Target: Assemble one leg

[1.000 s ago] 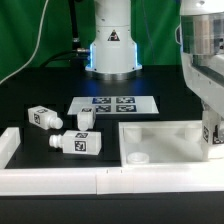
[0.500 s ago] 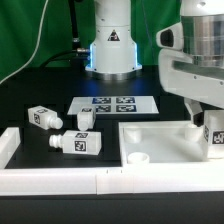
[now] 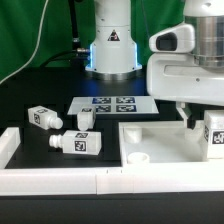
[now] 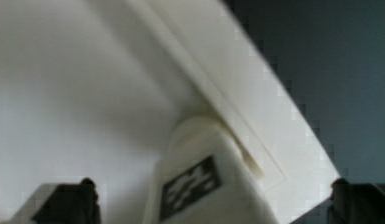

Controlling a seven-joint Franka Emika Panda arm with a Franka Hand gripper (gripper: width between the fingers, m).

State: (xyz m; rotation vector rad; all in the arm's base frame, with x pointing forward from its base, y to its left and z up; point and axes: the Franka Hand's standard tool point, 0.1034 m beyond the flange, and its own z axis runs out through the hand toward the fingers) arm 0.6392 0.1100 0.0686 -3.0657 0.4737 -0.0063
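Note:
A white leg [image 3: 214,137] with a square tag stands upright at the right edge of the big white panel [image 3: 160,136]. My gripper [image 3: 205,120] hangs just over it, partly cut off at the exterior view's right. In the wrist view the leg [image 4: 208,172] sits between my dark fingertips [image 4: 68,202], with a gap on both sides. The gripper [image 4: 210,208] is open and holds nothing. Three more legs lie on the black table: one [image 3: 41,118], one [image 3: 85,118] and one [image 3: 78,142].
The marker board [image 3: 115,103] lies behind the panel. The robot base [image 3: 110,45] stands at the back. A white rail [image 3: 60,180] runs along the front, with an end block [image 3: 8,145] at the exterior view's left. A round socket [image 3: 137,157] shows in the panel.
The hand has turned in place, so more of the hand shows. The leg at the panel's right edge and the three loose legs have not moved.

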